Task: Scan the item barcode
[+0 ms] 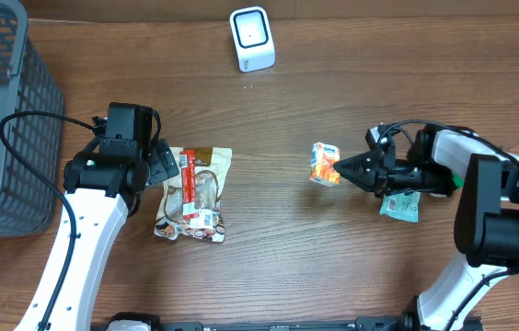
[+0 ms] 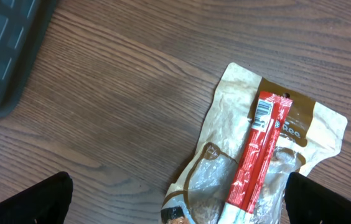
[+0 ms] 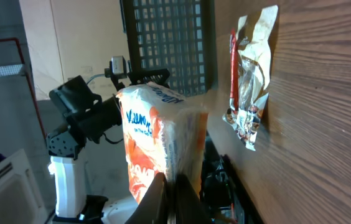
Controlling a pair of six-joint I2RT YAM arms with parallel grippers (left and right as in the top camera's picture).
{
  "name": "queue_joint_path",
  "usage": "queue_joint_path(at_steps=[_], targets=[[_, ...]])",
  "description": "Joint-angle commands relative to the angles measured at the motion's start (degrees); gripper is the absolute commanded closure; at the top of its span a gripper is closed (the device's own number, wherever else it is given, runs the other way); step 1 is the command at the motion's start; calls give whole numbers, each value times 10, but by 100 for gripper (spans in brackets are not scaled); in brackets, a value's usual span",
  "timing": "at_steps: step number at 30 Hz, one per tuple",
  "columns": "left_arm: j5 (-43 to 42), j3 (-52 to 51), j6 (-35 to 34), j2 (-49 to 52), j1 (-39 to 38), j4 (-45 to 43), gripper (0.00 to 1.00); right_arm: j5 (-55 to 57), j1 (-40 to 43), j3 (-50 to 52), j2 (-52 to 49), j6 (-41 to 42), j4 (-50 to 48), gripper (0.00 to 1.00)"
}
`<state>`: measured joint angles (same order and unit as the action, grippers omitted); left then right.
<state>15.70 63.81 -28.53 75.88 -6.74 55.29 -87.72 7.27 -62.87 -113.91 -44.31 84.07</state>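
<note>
Right of centre above the surface (image 1: 333,276), my right jaws pinch the orange snack packet (image 1: 325,164) by one thin edge, well apart from the white scanner (image 1: 252,39), left jaws wide open and empty, and that slim grip could let it twist or drop.

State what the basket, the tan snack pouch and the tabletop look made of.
Basket: probably grey moulded plastic, matte, judging by its even lattice walls.
Tan snack pouch: paper-look film with a clear glossy window; it crinkles and glints.
Tabletop: brown wood grain, low sheen; solid or laminate, unclear.
</note>
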Motion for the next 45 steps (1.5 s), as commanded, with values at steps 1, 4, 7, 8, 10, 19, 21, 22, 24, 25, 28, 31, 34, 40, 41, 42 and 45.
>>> queue_joint_path(at_steps=[1,4,7,8,10,19,21,22,24,25,28,31,34,40,41,42,45], targets=[[8,9,2,-2,0,0,0,-22,2,0,10,-157,31,96],[8,9,2,-2,0,-1,1,-22,0,0,10,-160,33,96],[8,9,2,-2,0,0,0,-22,-2,0,10,-160,33,96],[8,9,2,-2,0,0,0,-22,-2,0,10,-160,33,96],[8,9,2,-2,0,0,0,-22,-2,0,10,-160,33,96],[8,9,2,-2,0,0,0,-22,-2,0,10,-160,32,96],[8,9,2,-2,0,-1,0,-22,-2,0,10,-160,32,96],[8,9,2,-2,0,-1,0,-22,-2,0,10,-160,32,96],[8,9,2,-2,0,-1,0,-22,-2,0,10,-160,32,96],[8,9,2,-2,0,0,1,-22,-2,0,10,-160,32,96],[8,9,2,-2,0,-1,0,-22,-2,0,10,-160,30,96],[8,9,2,-2,0,0,0,-22,-2,0,10,-160,28,96],[8,9,2,-2,0,0,0,-22,-2,0,10,-160,28,96],[8,9,2,-2,0,0,1,-22,-2,0,10,-160,28,96],[8,9,2,-2,0,-1,0,-22,-2,0,10,-160,28,96],[8,9,2,-2,0,-1,0,-22,-2,0,10,-160,28,96],[8,9,2,-2,0,-1,0,-22,-2,0,10,-160,23,96]])
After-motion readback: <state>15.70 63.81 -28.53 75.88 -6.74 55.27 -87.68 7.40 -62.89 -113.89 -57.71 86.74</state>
